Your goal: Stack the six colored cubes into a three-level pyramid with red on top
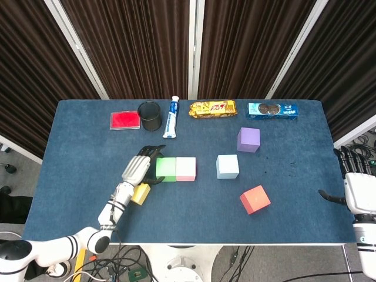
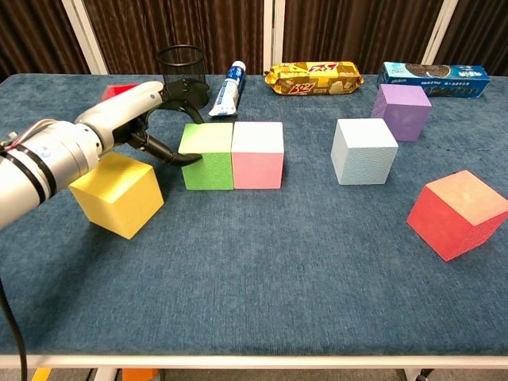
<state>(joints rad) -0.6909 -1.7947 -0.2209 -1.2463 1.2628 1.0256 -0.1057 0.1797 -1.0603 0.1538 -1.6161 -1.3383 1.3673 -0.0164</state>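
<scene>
The green cube and pink cube stand side by side, touching, at mid-table. My left hand is at the green cube's left side. Its thumb tip is at the front face and its fingers curve apart over the back corner, gripping nothing. The yellow cube sits tilted under that forearm. The light blue cube, purple cube and red cube lie apart on the right. My right hand hangs beyond the table's right edge with fingers spread, holding nothing.
Along the back edge stand a flat red box, a black mesh cup, a toothpaste tube, a gold snack pack and a blue cookie box. Blue cloth covers the table.
</scene>
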